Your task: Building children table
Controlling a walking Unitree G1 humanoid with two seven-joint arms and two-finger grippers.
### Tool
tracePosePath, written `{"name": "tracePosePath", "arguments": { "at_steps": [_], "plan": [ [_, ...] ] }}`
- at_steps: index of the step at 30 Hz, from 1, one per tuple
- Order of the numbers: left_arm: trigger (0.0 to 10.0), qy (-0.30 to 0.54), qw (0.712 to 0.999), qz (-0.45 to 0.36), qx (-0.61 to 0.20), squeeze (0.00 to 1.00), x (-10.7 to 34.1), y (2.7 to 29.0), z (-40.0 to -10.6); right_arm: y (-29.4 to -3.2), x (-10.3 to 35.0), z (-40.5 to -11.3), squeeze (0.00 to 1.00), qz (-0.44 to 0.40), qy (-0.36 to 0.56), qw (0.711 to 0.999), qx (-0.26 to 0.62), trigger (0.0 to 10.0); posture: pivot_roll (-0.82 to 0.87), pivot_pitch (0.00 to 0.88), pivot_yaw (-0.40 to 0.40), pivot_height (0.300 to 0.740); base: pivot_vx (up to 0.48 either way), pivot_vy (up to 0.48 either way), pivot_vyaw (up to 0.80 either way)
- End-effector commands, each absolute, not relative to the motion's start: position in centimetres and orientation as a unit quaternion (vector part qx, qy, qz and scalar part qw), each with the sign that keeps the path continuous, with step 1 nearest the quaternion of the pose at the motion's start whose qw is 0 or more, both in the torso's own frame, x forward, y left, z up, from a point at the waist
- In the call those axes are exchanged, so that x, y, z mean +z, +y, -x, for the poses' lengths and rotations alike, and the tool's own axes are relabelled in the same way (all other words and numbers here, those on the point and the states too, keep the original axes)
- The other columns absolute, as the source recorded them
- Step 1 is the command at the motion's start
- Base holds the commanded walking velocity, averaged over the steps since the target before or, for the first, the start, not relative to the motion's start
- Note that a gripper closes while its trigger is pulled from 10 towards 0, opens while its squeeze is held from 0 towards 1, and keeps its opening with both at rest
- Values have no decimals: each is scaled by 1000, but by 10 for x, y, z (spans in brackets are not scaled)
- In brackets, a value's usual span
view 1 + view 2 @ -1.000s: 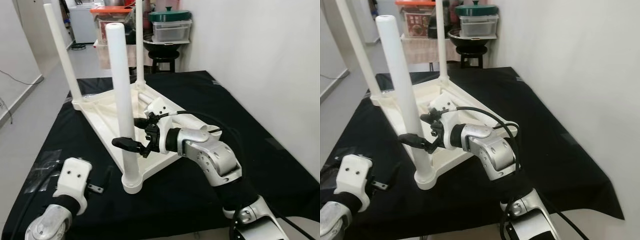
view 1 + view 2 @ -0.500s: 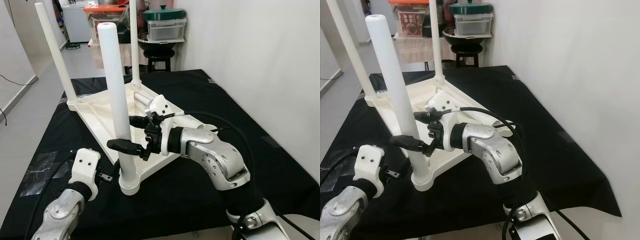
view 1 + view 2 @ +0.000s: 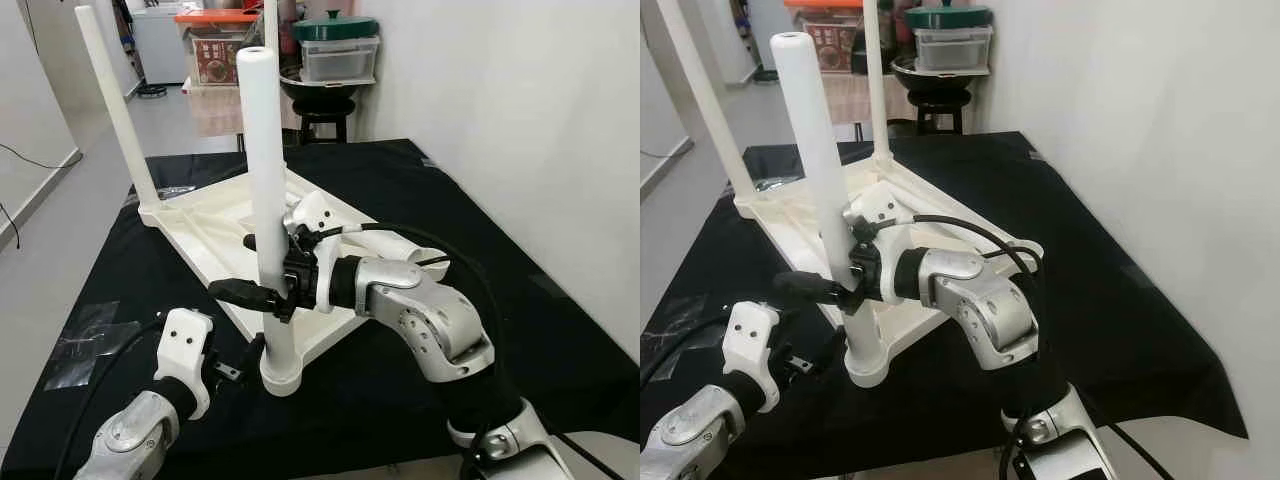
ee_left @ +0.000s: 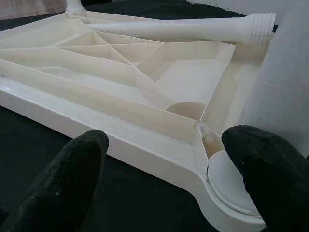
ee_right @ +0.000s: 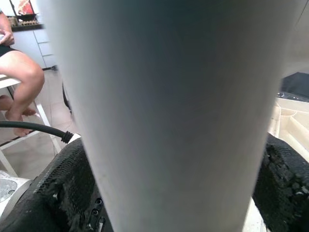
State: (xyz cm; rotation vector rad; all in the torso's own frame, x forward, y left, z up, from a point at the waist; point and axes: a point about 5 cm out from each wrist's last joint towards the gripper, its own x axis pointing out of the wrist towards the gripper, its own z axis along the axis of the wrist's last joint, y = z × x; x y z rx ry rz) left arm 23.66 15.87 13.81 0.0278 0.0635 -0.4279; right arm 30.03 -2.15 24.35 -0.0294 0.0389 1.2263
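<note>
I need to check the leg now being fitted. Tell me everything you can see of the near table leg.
The near leg is a smooth, round white post with a rounded top, plastic by its look. It stands nearly upright in the corner socket of the upturned tabletop. The right pincer holds it about halfway up, a black finger on each side. The left pincer sits open by the socket, not touching the leg.

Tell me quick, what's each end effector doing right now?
Left end effector: open, holding nothing, by the tabletop corner.
Right end effector: shut on the white table leg.
</note>
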Motion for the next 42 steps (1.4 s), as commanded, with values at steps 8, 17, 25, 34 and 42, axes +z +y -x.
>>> {"name": "tracePosePath", "arguments": {
  "at_steps": [8, 17, 25, 34, 42],
  "plan": [
    [10000, 27, 948, -4, -318, 0, 150, 137, -230, -21, 242, -302, 0, 12, 28, 822, 568, 10000, -42, 0, 15, 740, 0, 0, 0],
    [10000, 37, 938, -8, -345, 0, 155, 134, -223, -21, 242, -303, 0, 13, 30, 824, 566, 10000, -38, 0, 13, 740, 0, 0, 0],
    [10000, 31, 949, -37, -311, 0, 153, 138, -232, -19, 242, -299, 0, 14, 29, 816, 577, 10000, -44, 0, 13, 740, 0, 0, 0],
    [10000, 18, 978, -74, -195, 0, 152, 151, -264, -16, 251, -281, 0, 8, 9, 779, 626, 10000, -63, 0, 17, 740, 0, 0, 0],
    [10000, 32, 993, -90, -76, 0, 143, 182, -277, -17, 255, -266, 0, 3, -5, 747, 664, 10000, -70, 0, 20, 740, 0, 0, 0]
  ]
}}
